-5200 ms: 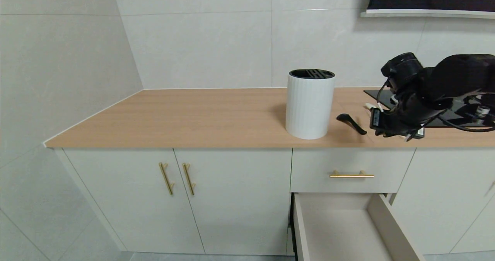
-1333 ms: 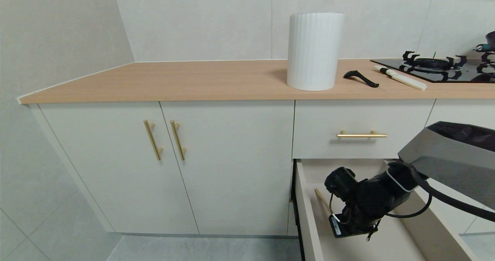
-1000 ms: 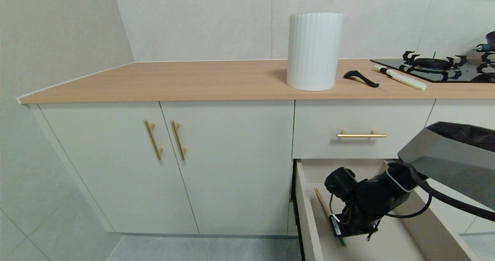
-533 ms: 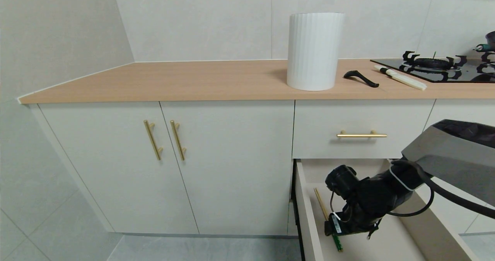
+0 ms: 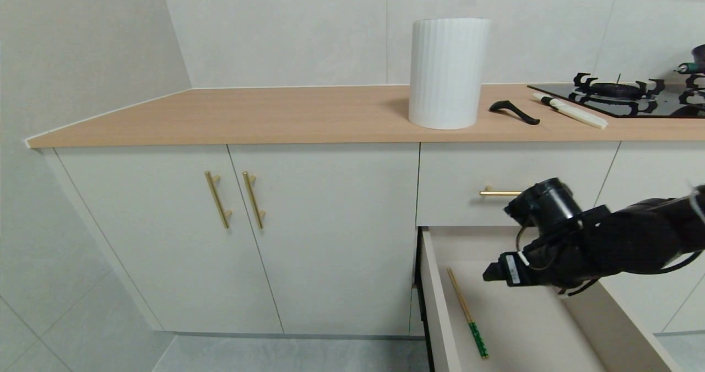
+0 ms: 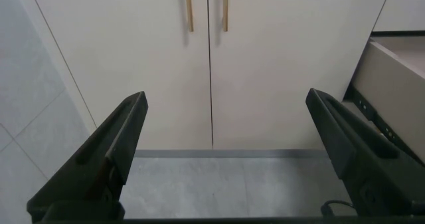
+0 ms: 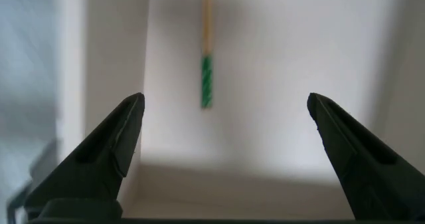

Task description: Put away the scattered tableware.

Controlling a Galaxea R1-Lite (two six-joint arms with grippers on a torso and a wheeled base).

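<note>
The wooden counter (image 5: 248, 116) stands over an open drawer (image 5: 436, 306). On the counter is a white ribbed holder (image 5: 448, 73). The right tool (image 5: 489, 275) hangs above the drawer, wide open and empty. The left tool (image 6: 226, 157), also wide open with nothing in it, faces the cabinet doors (image 6: 265, 64). Right of the holder lie a white knife (image 5: 570, 111) and a small black utensil (image 5: 512, 111). The green-tipped chopsticks (image 5: 466, 319) lie inside the drawer, near its left wall.

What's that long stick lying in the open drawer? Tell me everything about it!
It is a pair of chopsticks, thin and straight, pale wood colour with a green patterned end. It lies flat on the floor of the open drawer, near its left wall, with the green end toward the drawer's front. Nothing holds it; the right claw hangs above it, open.
</note>
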